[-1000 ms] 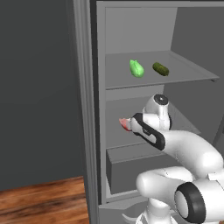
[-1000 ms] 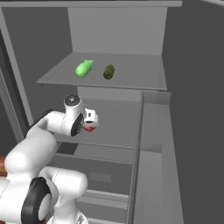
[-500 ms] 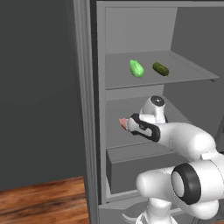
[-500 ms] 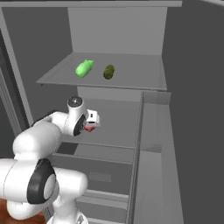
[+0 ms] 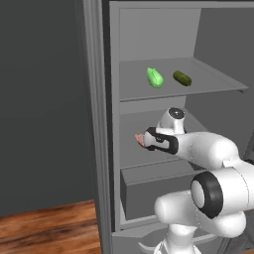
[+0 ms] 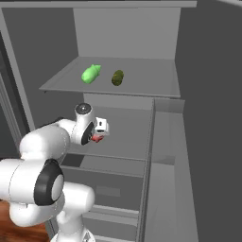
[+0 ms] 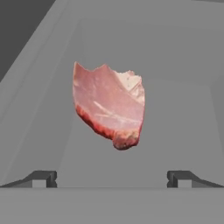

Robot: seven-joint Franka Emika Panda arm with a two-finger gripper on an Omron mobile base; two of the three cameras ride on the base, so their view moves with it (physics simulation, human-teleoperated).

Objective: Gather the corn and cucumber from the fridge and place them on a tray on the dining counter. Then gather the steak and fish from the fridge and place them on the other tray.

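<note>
While the corn point(image 5: 155, 78) and, to its right, the cucumber point(image 5: 182, 78) lie untouched on the fridge's point(image 5: 99, 149) upper shelf, nothing looks gathered yet. The gripper point(image 7: 112, 178), jaws spread wide and empty, faces the steak point(image 7: 109, 105) on the grey middle shelf point(image 7: 175, 131). Wood floor point(image 5: 44, 225) shows at left, below a dark wall.

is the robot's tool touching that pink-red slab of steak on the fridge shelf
Apart. In the hand view the open tool sits below the flat pink-red steak, with bare grey shelf showing between its fingertips and the meat.
</note>
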